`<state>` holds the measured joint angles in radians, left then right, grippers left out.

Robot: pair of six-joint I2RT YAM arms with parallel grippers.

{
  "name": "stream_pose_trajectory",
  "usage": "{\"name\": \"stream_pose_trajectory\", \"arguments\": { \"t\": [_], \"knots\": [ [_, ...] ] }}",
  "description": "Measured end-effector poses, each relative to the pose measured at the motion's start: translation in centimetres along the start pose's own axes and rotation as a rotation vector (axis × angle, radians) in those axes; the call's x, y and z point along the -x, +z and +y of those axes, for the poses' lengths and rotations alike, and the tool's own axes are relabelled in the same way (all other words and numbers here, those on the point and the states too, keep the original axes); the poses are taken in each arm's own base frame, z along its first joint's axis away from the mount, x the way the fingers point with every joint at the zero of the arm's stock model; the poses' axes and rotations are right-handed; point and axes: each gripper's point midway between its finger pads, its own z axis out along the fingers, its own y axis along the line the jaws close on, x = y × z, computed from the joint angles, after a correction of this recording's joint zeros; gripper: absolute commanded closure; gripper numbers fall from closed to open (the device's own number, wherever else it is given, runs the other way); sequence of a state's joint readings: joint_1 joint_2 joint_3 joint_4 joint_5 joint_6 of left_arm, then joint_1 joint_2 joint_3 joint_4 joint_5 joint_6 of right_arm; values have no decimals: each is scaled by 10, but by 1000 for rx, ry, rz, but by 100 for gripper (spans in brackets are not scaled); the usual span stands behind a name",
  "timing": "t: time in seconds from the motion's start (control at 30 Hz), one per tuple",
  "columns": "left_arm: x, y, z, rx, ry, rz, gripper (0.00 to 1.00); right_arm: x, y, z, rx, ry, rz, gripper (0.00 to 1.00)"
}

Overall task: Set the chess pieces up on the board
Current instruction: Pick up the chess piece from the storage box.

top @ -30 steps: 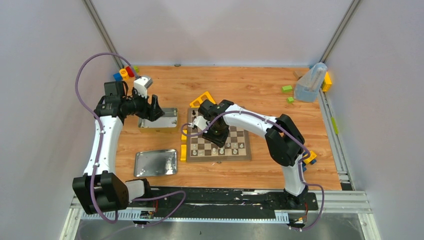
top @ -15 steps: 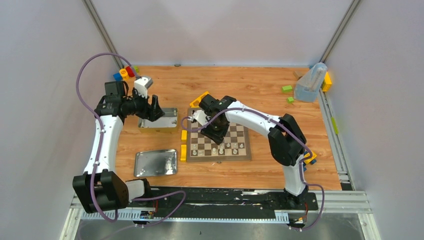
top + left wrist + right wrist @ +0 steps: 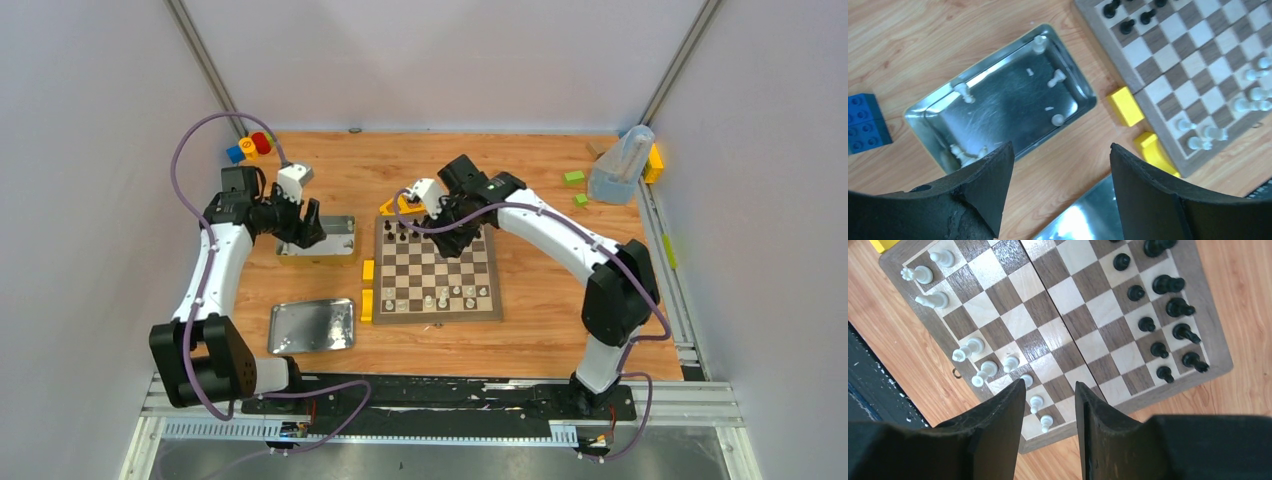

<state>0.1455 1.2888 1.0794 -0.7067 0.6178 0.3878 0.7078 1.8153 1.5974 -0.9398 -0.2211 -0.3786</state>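
Centre of everything: a square wooden chessboard (image 3: 440, 268) of dark-brown and cream squares with a tan border, lying flat on the tabletop. Along the chessboard's far edge, small black chess pieces (image 3: 1168, 286) in two rough rows, looking close to a finished side. Along its near edge, pale silvery-white chess pieces (image 3: 970, 347), fewer and unevenly spaced; cannot tell whether all are upright.

Above the chessboard's far half, the right gripper (image 3: 1050, 432): fingers parted by a narrow gap, nothing between them. Held high enough to clear the black rows, likely so as not to knock any over.

Left of the chessboard, over a shiny rectangular metal tin (image 3: 1008, 107), the left gripper (image 3: 1060, 192): fingers spread wide and empty, pointing down into the tin. Presumably aimed there because of the loose pale pieces (image 3: 1056, 77) inside, a handful, mostly lying against the walls and corners. Awkward spots for a pinch; a wide spread probably meant to straddle one without nudging it.

Just beside the chessboard's left edge, two yellow plastic blocks (image 3: 1126, 105), no part of the job. Left of the chessboard's near corner, a second flat metal tin (image 3: 312, 325).

Judging by the layout: black side nearly set, pale side partly filled, next a pick from the tin left of the chessboard.
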Motion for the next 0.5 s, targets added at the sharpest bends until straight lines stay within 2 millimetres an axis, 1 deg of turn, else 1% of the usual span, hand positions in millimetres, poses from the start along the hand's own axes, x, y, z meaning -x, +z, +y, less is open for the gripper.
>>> {"name": "stream_pose_trajectory", "arguments": {
  "t": [0.13,0.27,0.37,0.5],
  "knots": [
    [-12,14,22,63,32,68,29,1,-24,-10,-6,36,-106,59],
    [-30,32,48,141,23,167,34,-2,-40,-21,-22,61,-178,59],
    [-40,46,66,182,7,219,38,-7,-43,-29,-26,84,-210,59],
    [-56,70,90,240,-18,278,40,-18,-37,-32,-8,111,-211,59]
  ]
}}
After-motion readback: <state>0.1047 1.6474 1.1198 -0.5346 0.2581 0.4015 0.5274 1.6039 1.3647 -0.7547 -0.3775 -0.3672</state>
